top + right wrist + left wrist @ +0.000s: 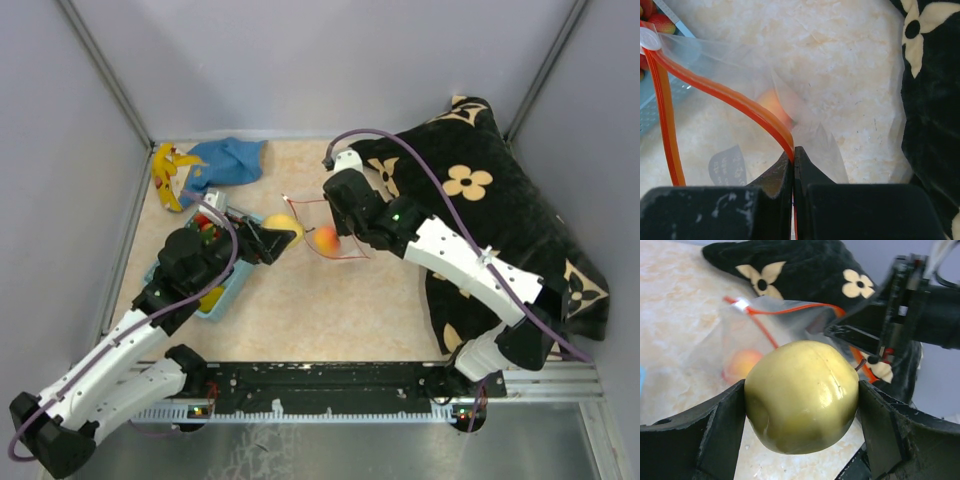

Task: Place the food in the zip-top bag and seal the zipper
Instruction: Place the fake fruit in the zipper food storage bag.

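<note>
Surface (330, 310), top view: we log the zip-top bag (310, 222) near the middle, between the two arms, its zipper (305, 201) a thin orange-red line. The peach (326, 238) sits inside the bag. The left hand (276, 236) reaches in from the left with the yellow pear-like fruit (285, 224) at its tip, just beside the bag's left edge. The right hand (338, 226) comes from the right and meets the bag. Under the left arm lies the light-blue basket (228, 292) with strawberries (205, 222) in it. A blue and yellow cloth (230, 160) lies in the far left corner, and a black flower-patterned cushion (500, 200) lies on the right.

Left wrist view: the left hand's fingers (715, 425) are parted to the fruit's width and press on both its sides. Beyond the fruit the bag's mouth stands open, the zipper spread in a loop with its white end piece (742, 304) at the far left. We see the peach blurred through the plastic, low on the surface. The right hand grips the mouth on the right.

Right wrist view: the right hand's jaws are pressed together on one lip of the zipper. The other lip runs off to the left, and both meet at the white end piece. The peach shows through the film just past the fingertips.
</note>
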### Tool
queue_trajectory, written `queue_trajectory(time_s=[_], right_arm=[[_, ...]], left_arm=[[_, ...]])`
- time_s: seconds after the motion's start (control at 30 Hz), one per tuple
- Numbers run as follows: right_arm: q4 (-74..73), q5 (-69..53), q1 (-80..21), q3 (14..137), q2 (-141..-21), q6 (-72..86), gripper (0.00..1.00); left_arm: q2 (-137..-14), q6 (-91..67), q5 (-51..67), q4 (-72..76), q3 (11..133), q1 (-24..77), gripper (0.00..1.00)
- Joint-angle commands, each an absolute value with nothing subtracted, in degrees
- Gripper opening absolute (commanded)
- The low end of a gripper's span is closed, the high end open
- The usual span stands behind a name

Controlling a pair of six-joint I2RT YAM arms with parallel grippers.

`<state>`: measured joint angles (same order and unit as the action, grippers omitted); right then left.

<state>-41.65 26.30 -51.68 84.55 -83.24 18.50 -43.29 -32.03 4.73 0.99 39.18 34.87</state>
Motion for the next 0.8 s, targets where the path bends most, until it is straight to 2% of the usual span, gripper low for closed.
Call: queue_trajectory(time_s=[0.0, 0.27, 0.47, 0.77], right_arm=[[-41.0, 27.8, -53.0, 88.5, -84.1, 17.4, 0.0], [-40.2, 26.8, -53.8, 89.0, -84.1, 17.1, 0.0], [-39.7, 25.7, -53.9, 88.0, -82.9, 17.1, 0.0], [-37.4, 23.1, -53.9, 85.9, -80.4, 16.8, 0.0]], left_arm=[[-44.5, -25.6, 7.3, 9.7, 42.2, 38.8, 0.47], [-48.3, -15.7, 8.0, 22.3, 39.4, 44.9, 0.49], [-51.4, -10.9, 6.8, 27.6, 36.6, 45.5, 0.52], [-56.1, -6.9, 5.1, 24.4, 37.5, 45.5, 0.54]])
